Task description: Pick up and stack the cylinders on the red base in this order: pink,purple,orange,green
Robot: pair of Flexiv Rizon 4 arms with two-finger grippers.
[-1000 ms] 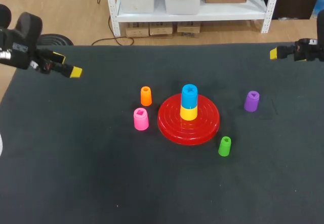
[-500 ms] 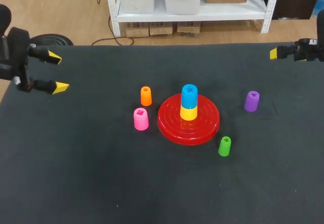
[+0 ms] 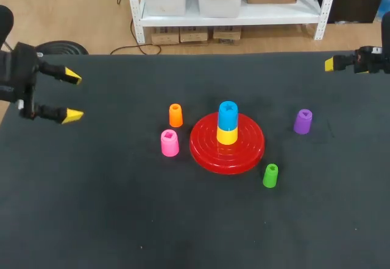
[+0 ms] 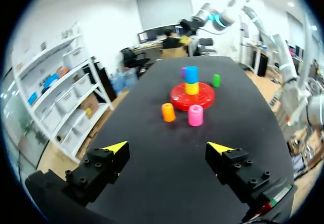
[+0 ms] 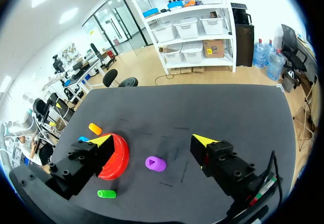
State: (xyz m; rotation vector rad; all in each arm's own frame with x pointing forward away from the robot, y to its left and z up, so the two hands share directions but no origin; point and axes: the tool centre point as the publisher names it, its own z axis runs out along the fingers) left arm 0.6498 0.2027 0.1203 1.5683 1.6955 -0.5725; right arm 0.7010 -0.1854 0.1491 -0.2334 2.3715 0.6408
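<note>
Head view placement was read as follows: the red base (image 3: 227,143) was set near the middle of the table (image 3: 122,220), and a blue cylinder (image 3: 228,115) was seen stacked on a yellow cylinder (image 3: 226,135) at its centre, so the spot was already taken by two pieces not named in the order. The four wanted pieces were set apart on the table around the base, presumably so that each could be gripped without a neighbour being knocked. The pink cylinder (image 3: 169,143) was found just beside the base's left rim and the orange cylinder (image 3: 175,115) just beyond it toward the far edge. The purple cylinder (image 3: 303,121) was placed toward the right edge and the green cylinder (image 3: 270,175) near the base's front right. The left gripper (image 3: 74,95) was held above the left edge with its jaws spread wide and nothing between them. In the left wrist view it was seen aimed at the pink and orange pieces, which was judged a fit stance for the pink, first in order. The right gripper (image 5: 153,141) was held by the far right corner, jaws likewise wide apart and empty, with the purple piece ahead of it, probably placed there to be out of the way.
</note>
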